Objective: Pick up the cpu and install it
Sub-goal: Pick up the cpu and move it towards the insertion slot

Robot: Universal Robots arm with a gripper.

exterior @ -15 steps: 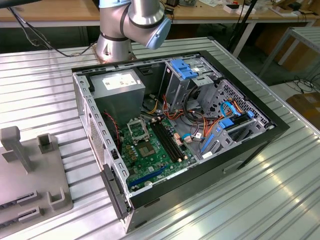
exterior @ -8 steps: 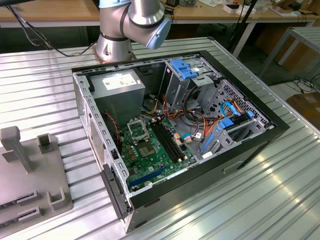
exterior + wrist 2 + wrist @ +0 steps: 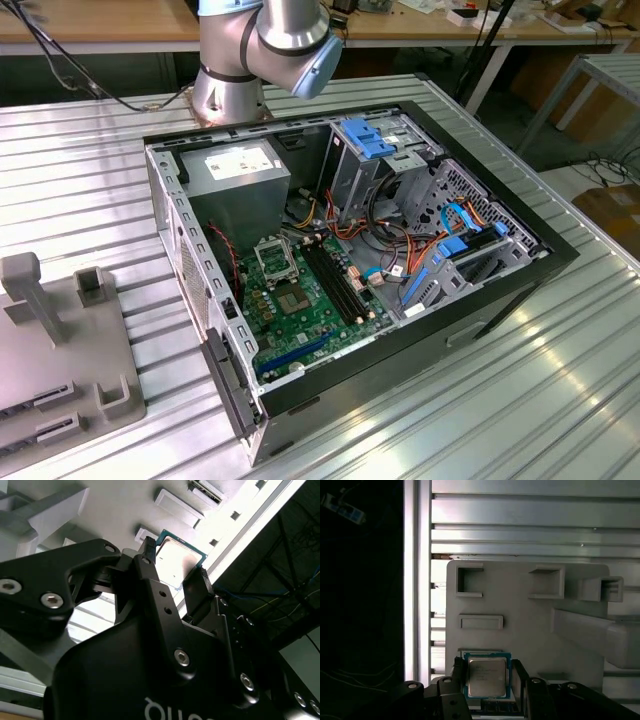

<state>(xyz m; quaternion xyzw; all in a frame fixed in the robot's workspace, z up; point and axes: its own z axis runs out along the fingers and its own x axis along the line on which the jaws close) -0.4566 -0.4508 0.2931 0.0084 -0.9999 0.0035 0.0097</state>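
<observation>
The cpu [image 3: 487,676] is a small square chip with a silver-grey top and a green rim. It sits between the two black fingers of my gripper [image 3: 489,681], which is shut on its opposite edges. In both wrist views it hangs above the grey fixture tray [image 3: 520,610], just off a shallow pocket [image 3: 481,622]. The second wrist view has the cpu [image 3: 177,560] clamped in the gripper [image 3: 175,564] against the pale tray. The motherboard [image 3: 310,300] lies in the open computer case, with its silver socket frame [image 3: 275,262] near the power supply.
The open case [image 3: 350,260] fills the table's middle, with long black memory slots [image 3: 335,280], cables and blue drive brackets [image 3: 365,135]. The grey tray [image 3: 60,340], with raised posts, lies at the exterior view's left. The arm's base [image 3: 230,80] stands behind the case.
</observation>
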